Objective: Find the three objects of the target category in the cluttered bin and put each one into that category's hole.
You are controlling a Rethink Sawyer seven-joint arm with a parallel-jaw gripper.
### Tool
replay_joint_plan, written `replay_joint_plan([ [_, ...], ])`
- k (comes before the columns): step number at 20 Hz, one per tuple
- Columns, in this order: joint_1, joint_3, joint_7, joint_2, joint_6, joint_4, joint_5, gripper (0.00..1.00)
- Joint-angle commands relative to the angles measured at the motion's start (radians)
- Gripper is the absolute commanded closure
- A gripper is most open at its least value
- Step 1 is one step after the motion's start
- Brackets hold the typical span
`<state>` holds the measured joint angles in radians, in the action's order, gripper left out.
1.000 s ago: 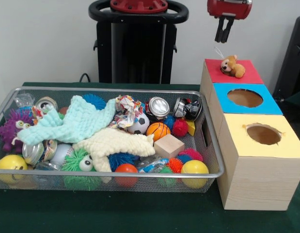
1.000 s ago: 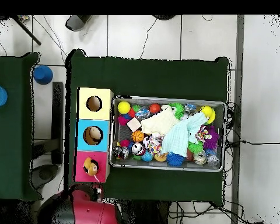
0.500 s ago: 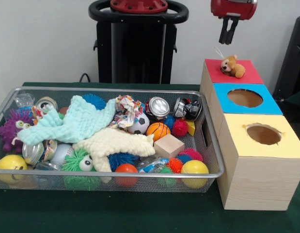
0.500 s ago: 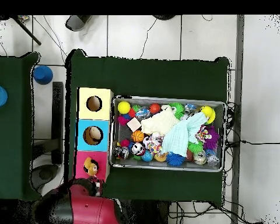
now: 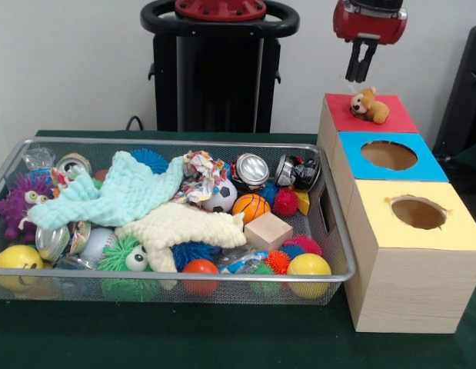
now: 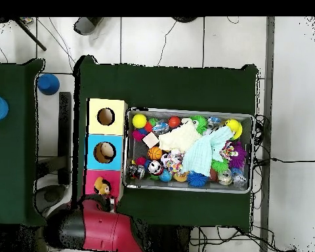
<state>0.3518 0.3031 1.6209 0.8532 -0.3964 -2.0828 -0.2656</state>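
- Nearest the camera, the bin point(image 5: 339, 254) is packed with balls, 2 cloths and cans. No other plush toy shows on top, so a search should lift the cloths first.
- At 3 o'clock of the bin stand 3 boxes in a row: yellow point(image 5: 418, 213), then blue point(image 5: 389, 155), then red point(image 5: 370, 112) farthest.
- On the red box the teddy point(image 5: 369, 104) lies over the hole, not dropped in. It needs a nudge or a regrasp.
- At 12 o'clock of the teddy the gripper point(image 5: 360, 73) hangs clear, fingers near together and empty.
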Motion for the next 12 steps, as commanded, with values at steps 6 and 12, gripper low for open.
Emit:
replay_joint_plan([
  [6,-0.029,-0.057,0.288,-0.105,0.103,0.055,-0.087,1.00],
  [12,0.017,-0.045,0.319,-0.160,0.117,0.081,-0.122,1.00],
])
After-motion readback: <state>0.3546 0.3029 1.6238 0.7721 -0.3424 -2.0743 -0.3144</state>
